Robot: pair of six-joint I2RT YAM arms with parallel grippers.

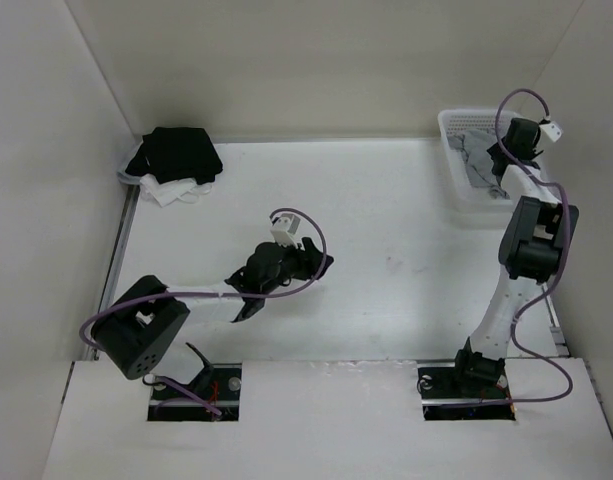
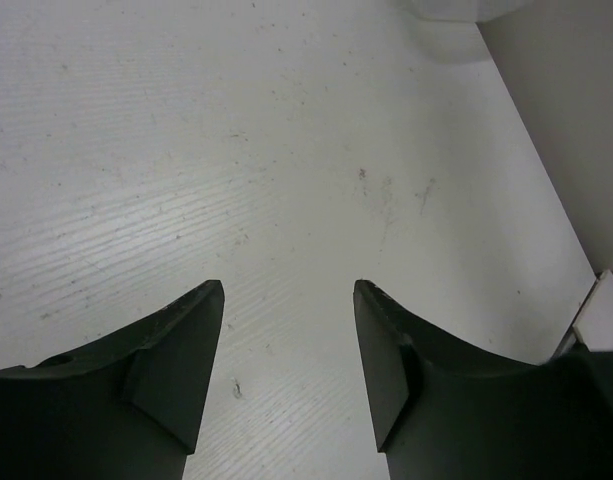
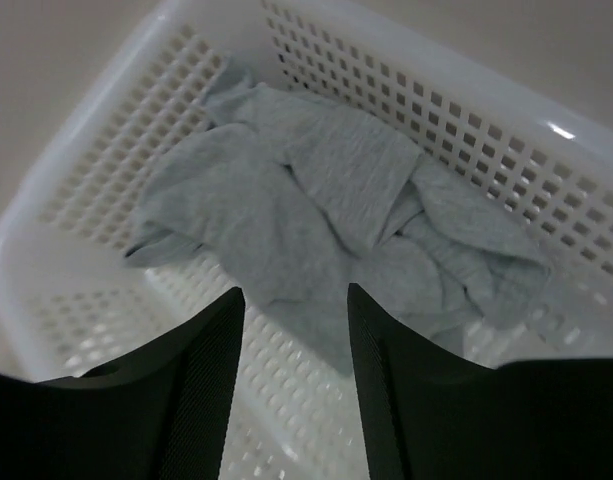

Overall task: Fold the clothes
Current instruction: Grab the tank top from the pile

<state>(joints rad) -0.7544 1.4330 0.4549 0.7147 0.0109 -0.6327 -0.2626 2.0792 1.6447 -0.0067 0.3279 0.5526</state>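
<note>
You are seeing one black and white clothes pile (image 1: pixel 176 160) lying at the upper left of the bench (image 1: pixel 386 220) and one white perforated basket (image 3: pixel 486 130) sitting at the upper right, its walls ringing the single crumpled light-grey garment (image 3: pixel 316 200) inside. Your right end effector (image 3: pixel 294 295) is hanging over that basket with jaws parted, gripping nothing, the grey cloth showing in the gap below them. Your left end effector (image 2: pixel 286 290) is hovering spread wide over bare bench near the centre, touching nothing.
</note>
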